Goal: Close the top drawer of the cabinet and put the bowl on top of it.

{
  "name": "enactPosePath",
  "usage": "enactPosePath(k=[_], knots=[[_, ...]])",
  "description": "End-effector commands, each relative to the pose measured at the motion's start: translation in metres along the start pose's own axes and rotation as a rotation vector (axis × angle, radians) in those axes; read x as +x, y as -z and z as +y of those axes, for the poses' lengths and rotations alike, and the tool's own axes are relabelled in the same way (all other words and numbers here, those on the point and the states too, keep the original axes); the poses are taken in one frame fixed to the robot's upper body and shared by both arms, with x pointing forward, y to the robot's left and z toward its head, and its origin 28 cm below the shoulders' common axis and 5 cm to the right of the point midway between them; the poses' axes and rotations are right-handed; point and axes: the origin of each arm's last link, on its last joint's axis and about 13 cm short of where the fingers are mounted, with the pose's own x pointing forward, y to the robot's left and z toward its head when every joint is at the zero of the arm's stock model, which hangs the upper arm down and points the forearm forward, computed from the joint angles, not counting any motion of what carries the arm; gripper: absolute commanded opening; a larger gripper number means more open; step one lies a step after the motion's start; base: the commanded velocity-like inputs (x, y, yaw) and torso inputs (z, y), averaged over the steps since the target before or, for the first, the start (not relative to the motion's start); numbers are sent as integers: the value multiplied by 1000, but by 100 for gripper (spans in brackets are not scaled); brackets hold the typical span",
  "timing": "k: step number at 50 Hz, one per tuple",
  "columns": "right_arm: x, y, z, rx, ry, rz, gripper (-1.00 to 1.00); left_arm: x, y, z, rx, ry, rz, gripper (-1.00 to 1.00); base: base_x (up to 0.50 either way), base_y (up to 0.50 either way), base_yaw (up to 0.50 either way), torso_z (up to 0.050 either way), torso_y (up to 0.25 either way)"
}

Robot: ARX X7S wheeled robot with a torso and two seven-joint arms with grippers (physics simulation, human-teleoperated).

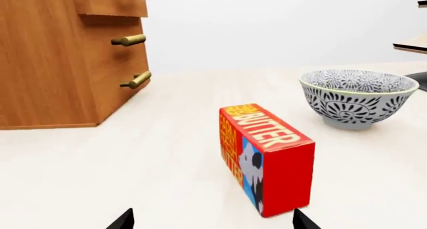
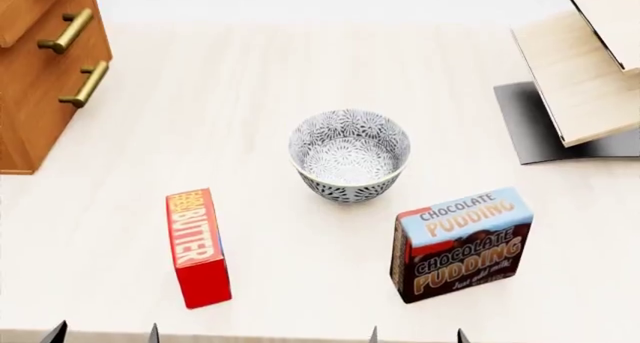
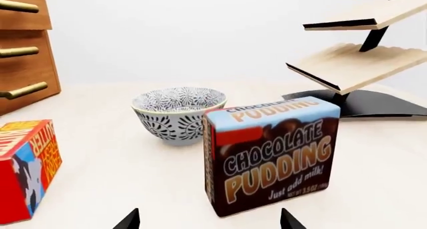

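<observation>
At the bottom edge of the head view only dark fingertips showed: those of the left gripper at lower left and those of the right gripper right of centre. Each pair stood well apart, so both grippers were spread wide and held nothing.

Just beyond the left gripper a red butter box lay on the pale tabletop, its long side running away from the robot. In the lower right of the head view stood the chocolate pudding box, upright and slightly turned, well apart from the butter box.

Further back, near the middle of the frame and between the two boxes, the bowl sat upright on the tabletop, touching neither box. Its white body carried a dense dark floral pattern inside and out.

In the upper left corner stood the cabinet, orange-brown wood with brass bar handles, well apart from the bowl. In the left wrist view, the top drawer at the upper left of the frame jutted forward past the drawer fronts below it, so it stood open.

At the upper right of the head view a pale wooden rack of slanted boards rose from a dark grey base.
</observation>
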Motion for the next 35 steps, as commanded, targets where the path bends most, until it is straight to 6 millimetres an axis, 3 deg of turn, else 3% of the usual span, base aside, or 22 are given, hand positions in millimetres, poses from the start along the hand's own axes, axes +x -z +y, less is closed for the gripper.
enactPosePath(k=[1, 35], knots=[[0, -1, 0, 3, 1, -6, 100, 0, 0, 0, 26, -14, 1, 100, 0, 0, 0, 48, 127], [-1, -5, 0, 30, 2, -11, 100, -1, 0, 0, 42, -25, 1, 100, 0, 0, 0, 50, 110]])
